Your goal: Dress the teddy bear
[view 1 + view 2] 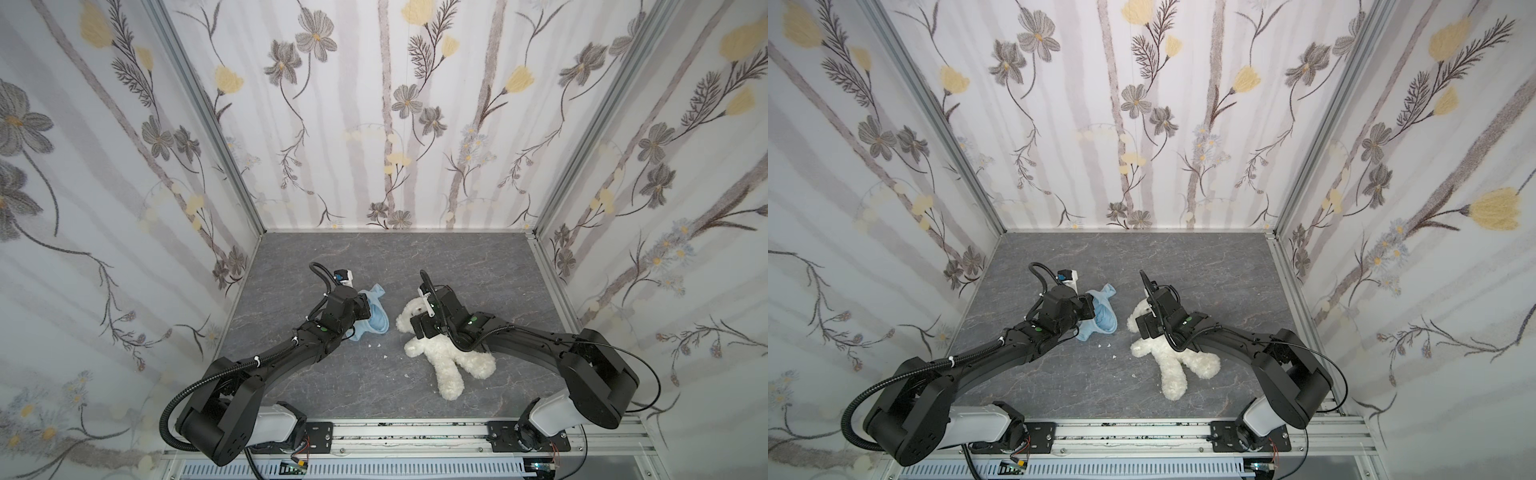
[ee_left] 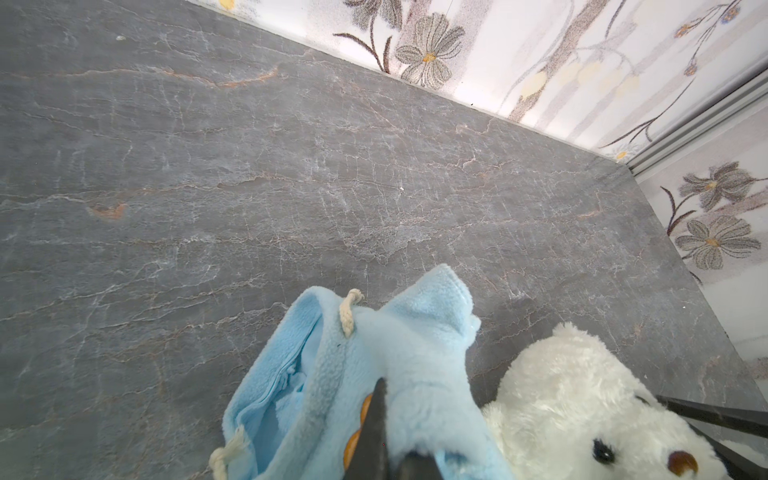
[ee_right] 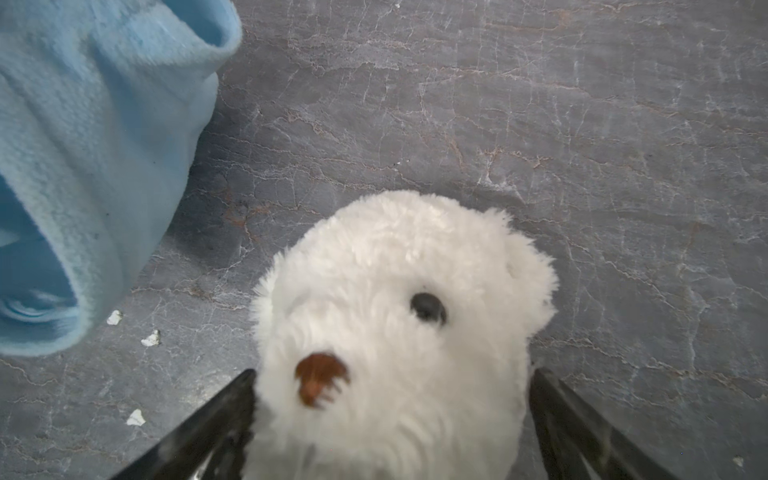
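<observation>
The teddy bear (image 1: pixel 449 357) (image 1: pixel 1177 361), white and fluffy, lies on its back right of centre in both top views, head toward the back wall. My right gripper (image 3: pixel 392 374) (image 1: pixel 410 323) is open, one black finger on each side of the bear's head (image 3: pixel 395 291), close against the fur. A light-blue hoodie (image 1: pixel 376 320) (image 1: pixel 1102 318) hangs crumpled to the left of the bear's head. My left gripper (image 2: pixel 392 411) is shut on the hoodie's (image 2: pixel 415 353) fabric beside an orange patch. The bear's face (image 2: pixel 582 415) shows right beside it.
The grey slate tabletop (image 1: pixel 478 266) is boxed in by floral walls on three sides. An aluminium rail (image 1: pixel 415 432) carrying both arm bases runs along the front. Small white crumbs (image 1: pixel 376 345) (image 3: pixel 149 338) lie between hoodie and bear.
</observation>
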Controlling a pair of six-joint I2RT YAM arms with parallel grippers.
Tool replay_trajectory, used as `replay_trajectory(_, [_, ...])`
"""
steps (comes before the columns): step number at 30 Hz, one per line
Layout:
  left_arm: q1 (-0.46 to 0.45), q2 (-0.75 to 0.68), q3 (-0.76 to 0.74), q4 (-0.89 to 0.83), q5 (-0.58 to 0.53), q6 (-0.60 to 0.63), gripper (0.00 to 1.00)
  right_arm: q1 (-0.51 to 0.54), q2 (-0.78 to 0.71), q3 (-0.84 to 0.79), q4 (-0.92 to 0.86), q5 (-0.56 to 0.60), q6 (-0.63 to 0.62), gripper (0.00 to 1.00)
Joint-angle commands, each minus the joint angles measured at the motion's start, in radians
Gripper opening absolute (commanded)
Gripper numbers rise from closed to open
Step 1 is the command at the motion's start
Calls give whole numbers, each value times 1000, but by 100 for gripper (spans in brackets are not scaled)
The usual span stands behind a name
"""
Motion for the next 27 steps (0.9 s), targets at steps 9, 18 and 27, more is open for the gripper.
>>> replay_trajectory(9, [0, -23, -9, 38, 4, 4, 0, -11, 191, 83, 51, 63, -14, 100])
replay_trajectory(18, [-1, 1, -18, 44, 58, -20, 0, -16, 60, -66, 243, -48, -46, 39])
replay_trajectory(27, [-18, 11, -24, 43, 94, -87, 0, 102, -270, -290, 454, -194, -26, 25])
